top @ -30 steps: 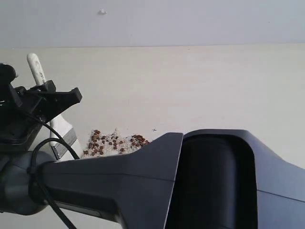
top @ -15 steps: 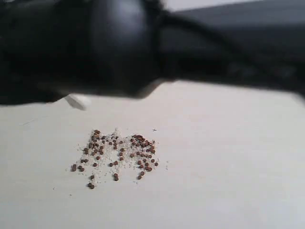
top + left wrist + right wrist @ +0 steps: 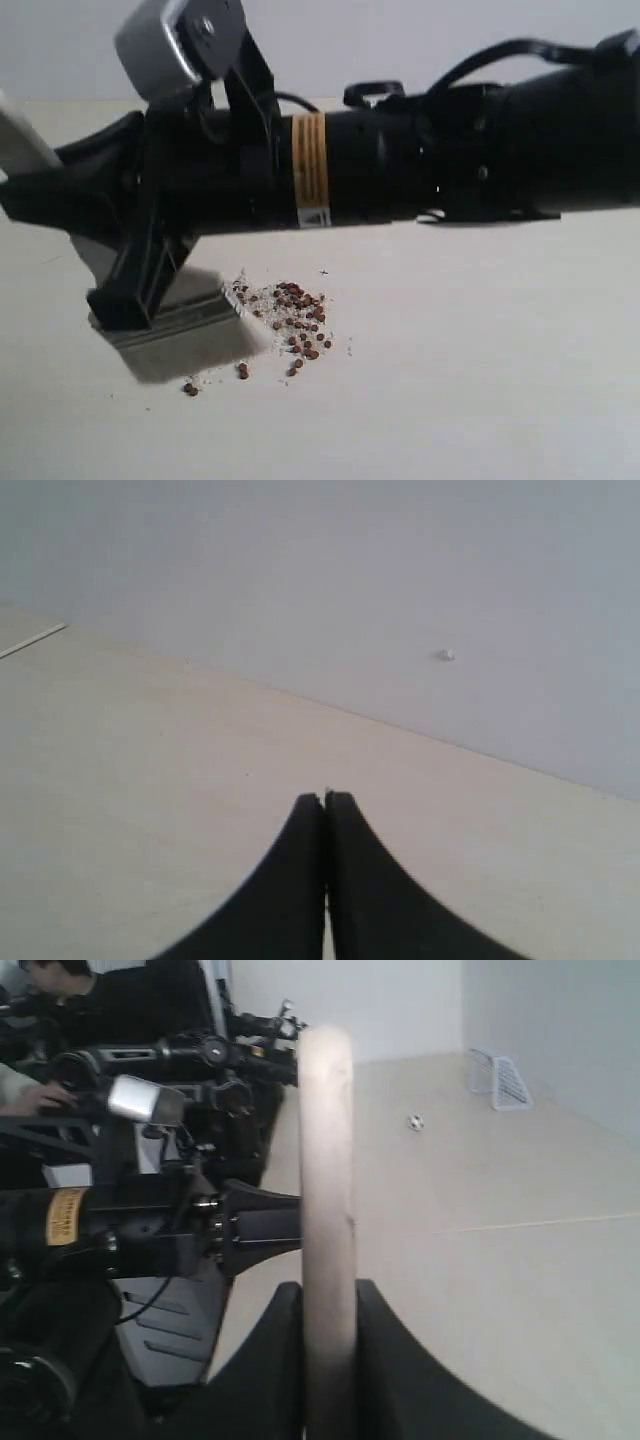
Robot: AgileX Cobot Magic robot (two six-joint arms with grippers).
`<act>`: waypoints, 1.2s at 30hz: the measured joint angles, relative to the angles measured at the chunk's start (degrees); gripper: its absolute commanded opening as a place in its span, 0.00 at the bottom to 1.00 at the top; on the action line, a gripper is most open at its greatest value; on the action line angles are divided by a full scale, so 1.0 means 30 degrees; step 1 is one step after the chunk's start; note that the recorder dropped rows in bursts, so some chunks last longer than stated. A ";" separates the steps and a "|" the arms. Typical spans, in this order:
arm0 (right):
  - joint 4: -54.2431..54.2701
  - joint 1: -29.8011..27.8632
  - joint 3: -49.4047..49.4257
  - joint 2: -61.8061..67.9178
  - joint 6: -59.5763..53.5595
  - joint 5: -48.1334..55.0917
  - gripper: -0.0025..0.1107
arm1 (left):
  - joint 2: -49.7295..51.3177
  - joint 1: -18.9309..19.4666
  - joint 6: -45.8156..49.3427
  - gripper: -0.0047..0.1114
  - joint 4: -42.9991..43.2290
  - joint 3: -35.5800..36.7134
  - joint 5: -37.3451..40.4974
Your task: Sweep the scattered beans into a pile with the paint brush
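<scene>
In the exterior view the right gripper (image 3: pixel 110 255) reaches across from the far side of the beans (image 3: pixel 296 318) and pinches the paint brush (image 3: pixel 178 325), whose bristles and grey ferrule are still in the air above the bench (image 3: pixel 500 400), hiding part of the bean cluster. Half a second ago the arm was only a dark blur high above the scatter, which lay uncovered and showed more widely. Now the brush covers the part of that spread on its own side, and I cannot see those beans behind the bristles. A few stray beans (image 3: pixel 190 388) lie apart from the cluster, near the brush's front edge. I judge that a stroke toward the cluster is yet to start and that these strays will need their own pass. In the left wrist view the left gripper (image 3: pixel 325 802) has its jaws pressed together on nothing, over bare bench with no beans in sight, so it takes no part in this step. In the right wrist view the brush's pale handle stands clamped between the two dark fingers (image 3: pixel 385 1360) of the right gripper; the beans are out of that view.
</scene>
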 measured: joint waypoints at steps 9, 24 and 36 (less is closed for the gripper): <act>0.5943 0.0000 0.1322 0.4644 -0.4558 -0.5331 0.02 | 0.0000 0.0000 0.0000 0.04 0.0000 0.0000 0.0000; 0.9614 0.0000 0.1322 0.7810 -0.5540 -0.5413 0.02 | 0.0000 0.0000 0.0000 0.04 0.0000 0.0000 0.0000; 1.3743 0.0000 0.1322 0.8822 -0.6672 -0.5570 0.02 | 0.0000 0.0000 0.0000 0.04 0.0000 0.0000 0.0000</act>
